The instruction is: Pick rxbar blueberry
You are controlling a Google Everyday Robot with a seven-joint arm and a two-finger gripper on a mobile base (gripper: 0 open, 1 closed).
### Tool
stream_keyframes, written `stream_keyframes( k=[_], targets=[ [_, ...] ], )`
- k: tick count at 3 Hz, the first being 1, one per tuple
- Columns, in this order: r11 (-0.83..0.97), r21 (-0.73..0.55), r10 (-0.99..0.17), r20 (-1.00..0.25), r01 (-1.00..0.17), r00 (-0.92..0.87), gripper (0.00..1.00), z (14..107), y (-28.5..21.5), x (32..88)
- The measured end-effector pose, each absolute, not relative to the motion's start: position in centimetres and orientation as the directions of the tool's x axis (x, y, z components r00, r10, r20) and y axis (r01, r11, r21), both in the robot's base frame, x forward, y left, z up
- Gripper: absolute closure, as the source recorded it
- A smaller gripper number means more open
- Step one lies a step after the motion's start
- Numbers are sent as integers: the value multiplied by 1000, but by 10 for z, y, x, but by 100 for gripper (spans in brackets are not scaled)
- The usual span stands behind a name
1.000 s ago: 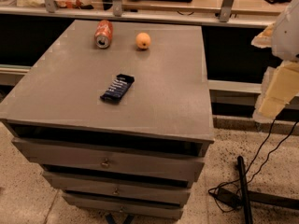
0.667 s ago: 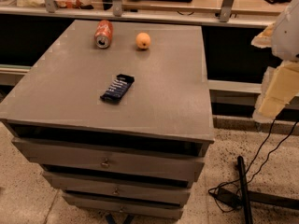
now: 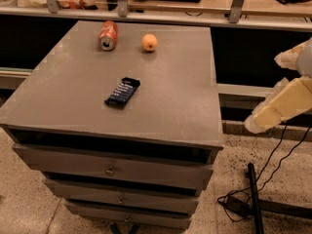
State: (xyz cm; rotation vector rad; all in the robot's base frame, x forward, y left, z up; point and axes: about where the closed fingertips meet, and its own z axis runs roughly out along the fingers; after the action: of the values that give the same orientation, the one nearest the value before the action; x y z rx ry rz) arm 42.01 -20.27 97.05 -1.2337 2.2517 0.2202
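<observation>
The rxbar blueberry [image 3: 122, 92] is a dark navy flat bar with rows of white print. It lies flat near the middle of the grey cabinet top [image 3: 170, 96], angled slightly. My gripper [image 3: 280, 106] is a cream-coloured shape at the right edge of the view. It hangs off the cabinet's right side, beyond its edge, far to the right of the bar and touching nothing.
A red soda can [image 3: 107, 35] lies on its side at the back of the cabinet top, with a small orange fruit [image 3: 149, 42] to its right. A shelf with metal posts [image 3: 236, 4] runs behind. Black cables and a stand [image 3: 253, 199] lie on the floor at the right.
My gripper has tilted and reached a little lower and leftward at the right edge. The bar, can and fruit have not moved.
</observation>
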Motion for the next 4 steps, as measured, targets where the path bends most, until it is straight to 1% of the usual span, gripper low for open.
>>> stream_keyframes(
  k=[1,2,3,4],
  targets=[
    [653,-37,-546,-716,-756,-436,0,958,-178,417],
    [663,-55,-467,-810,-746,-355,0,949,-155,431],
    [691,-99,-431,-852,-716,-298,0,944,-129,456],
    [728,-136,-416,-866,-672,-275,0,950,-132,471]
  ],
)
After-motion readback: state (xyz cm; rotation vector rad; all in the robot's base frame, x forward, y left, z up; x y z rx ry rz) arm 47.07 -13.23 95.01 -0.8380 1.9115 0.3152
